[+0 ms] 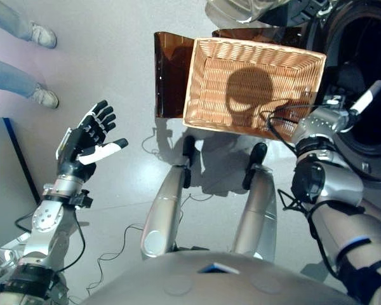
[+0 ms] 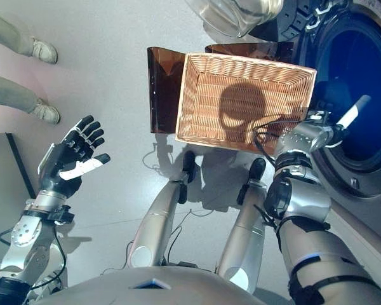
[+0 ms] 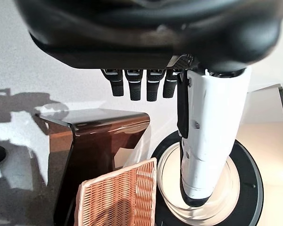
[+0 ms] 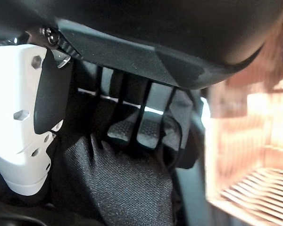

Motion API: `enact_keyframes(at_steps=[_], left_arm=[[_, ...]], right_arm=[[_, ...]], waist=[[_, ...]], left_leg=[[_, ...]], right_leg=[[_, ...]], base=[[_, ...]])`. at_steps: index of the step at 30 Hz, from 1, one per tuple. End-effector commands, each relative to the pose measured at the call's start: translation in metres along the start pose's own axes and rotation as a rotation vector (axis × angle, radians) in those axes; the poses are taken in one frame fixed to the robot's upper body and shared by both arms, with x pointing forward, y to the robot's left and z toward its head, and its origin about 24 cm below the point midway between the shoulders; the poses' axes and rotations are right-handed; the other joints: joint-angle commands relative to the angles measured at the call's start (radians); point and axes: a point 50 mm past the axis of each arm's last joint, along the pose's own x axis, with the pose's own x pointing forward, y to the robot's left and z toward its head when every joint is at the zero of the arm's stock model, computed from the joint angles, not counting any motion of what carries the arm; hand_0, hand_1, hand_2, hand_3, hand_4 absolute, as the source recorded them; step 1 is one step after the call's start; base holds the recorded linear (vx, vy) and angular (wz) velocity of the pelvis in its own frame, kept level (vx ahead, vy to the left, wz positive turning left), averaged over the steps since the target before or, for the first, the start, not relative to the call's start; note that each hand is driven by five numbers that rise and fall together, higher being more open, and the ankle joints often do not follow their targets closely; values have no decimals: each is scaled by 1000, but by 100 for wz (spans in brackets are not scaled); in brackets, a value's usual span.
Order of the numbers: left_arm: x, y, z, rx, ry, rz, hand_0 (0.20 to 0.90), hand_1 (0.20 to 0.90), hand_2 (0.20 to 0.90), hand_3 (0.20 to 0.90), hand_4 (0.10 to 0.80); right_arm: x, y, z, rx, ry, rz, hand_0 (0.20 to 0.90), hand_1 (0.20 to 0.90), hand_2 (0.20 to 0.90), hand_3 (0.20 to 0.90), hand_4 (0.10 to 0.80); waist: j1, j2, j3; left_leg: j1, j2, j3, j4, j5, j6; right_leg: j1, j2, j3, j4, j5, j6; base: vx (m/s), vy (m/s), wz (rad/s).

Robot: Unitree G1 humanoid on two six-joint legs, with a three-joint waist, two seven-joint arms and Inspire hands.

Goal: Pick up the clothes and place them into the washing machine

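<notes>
A black cloth [image 4: 122, 188] bunches under my right hand [image 1: 335, 107], whose fingers [image 4: 132, 132] curl down onto it with the white-covered thumb [image 4: 19, 132] beside it. That hand reaches into the washing machine's dark round opening [image 1: 378, 70] at the right; the cloth itself shows only in the right wrist view. The wicker basket [image 1: 254, 86] in front of me has no clothes in it. My left hand [image 1: 89, 136] hangs open in the air at the left, fingers straight, holding nothing.
The basket rests on a brown translucent stand [image 1: 168, 73]. The washer's open glass door [image 2: 241, 13] shows at the top. A person's legs and pale shoes [image 1: 44, 37] stand at the upper left. A grey panel [image 1: 3, 178] lies at the left edge.
</notes>
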Motion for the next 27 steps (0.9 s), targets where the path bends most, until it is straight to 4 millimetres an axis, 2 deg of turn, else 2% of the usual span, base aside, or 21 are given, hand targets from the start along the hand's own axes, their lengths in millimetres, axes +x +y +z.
enact_keyframes(at_steps=[1,6,9,15,20,27], left_arm=[[2,11,33,23,-146,23,900,900,900,900,800],[-3,16,33,24,-134,40,900,900,900,900,800],[-4,17,35,24,-136,41,900,900,900,900,800],[-4,19,40,33,-156,44,900,900,900,900,800],[-5,19,41,36,-160,51,900,900,900,900,800],[-5,22,39,35,-167,74,900,900,900,900,800]], right_arm=[[5,69,72,160,-285,191,200,200,200,200,300],[4,86,98,179,-372,221,200,200,200,200,300],[4,91,105,175,-397,225,200,200,200,200,300],[-3,113,124,205,-464,298,200,200,200,200,300],[-8,118,121,203,-469,329,200,200,200,200,300],[-7,103,100,167,-419,315,200,200,200,200,300]], waist=[[-14,53,-29],[-20,58,-37],[-23,54,-40],[-38,41,-47],[-40,35,-48],[-41,28,-47]], left_leg=[[-51,-1,-25,-202,150,-18],[-48,2,-23,-214,154,-18],[-46,3,-23,-217,154,-18],[-44,11,-24,-218,157,-28],[-50,17,-24,-216,160,-31],[-59,17,-25,-212,160,-29]], right_leg=[[-8,1,-3,25,-56,-1],[-14,1,-2,29,-56,-1],[-15,2,-2,32,-56,0],[-13,8,-5,39,-60,-2],[-17,12,-8,42,-61,-4],[-25,15,-11,45,-57,-6]], base=[[0,0,0],[0,0,0],[0,0,0],[0,0,0],[0,0,0],[0,0,0]])
